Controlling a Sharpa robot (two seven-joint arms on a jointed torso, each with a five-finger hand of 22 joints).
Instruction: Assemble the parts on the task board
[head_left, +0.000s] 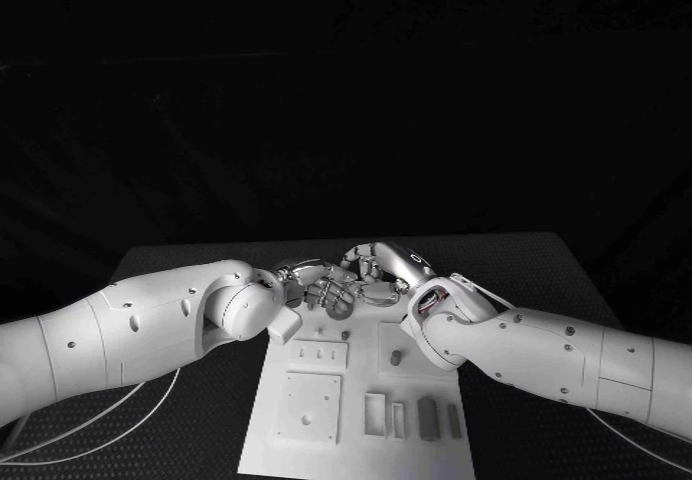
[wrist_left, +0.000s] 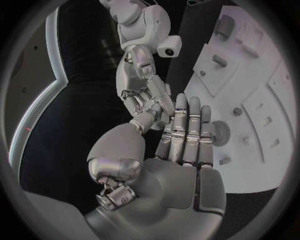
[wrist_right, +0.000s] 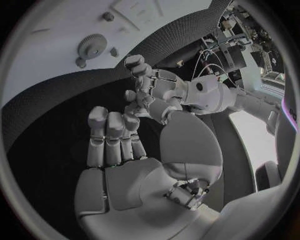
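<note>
The white task board (head_left: 361, 445) lies in the middle of the black table. A grey gear (head_left: 342, 307) sits near its far end, also seen as the gear (wrist_left: 220, 133) and the gear (wrist_right: 93, 46) in the wrist views. Grey block parts (head_left: 428, 415) stand near the board's front. My left hand (head_left: 307, 283) and right hand (head_left: 378, 268) meet fingertip to fingertip above the board's far edge. The left hand (wrist_left: 181, 165) has straight fingers with nothing in its palm. The right hand (wrist_right: 119, 165) likewise shows a bare palm. No part shows between the two hands.
A short peg (head_left: 395, 355) stands mid-board, beside a recessed plate (head_left: 319, 352) with slots. A square plate (head_left: 309, 407) lies at the board's left front. Black table mat (head_left: 534, 270) surrounds the board. White cables (head_left: 101, 420) trail at the front left.
</note>
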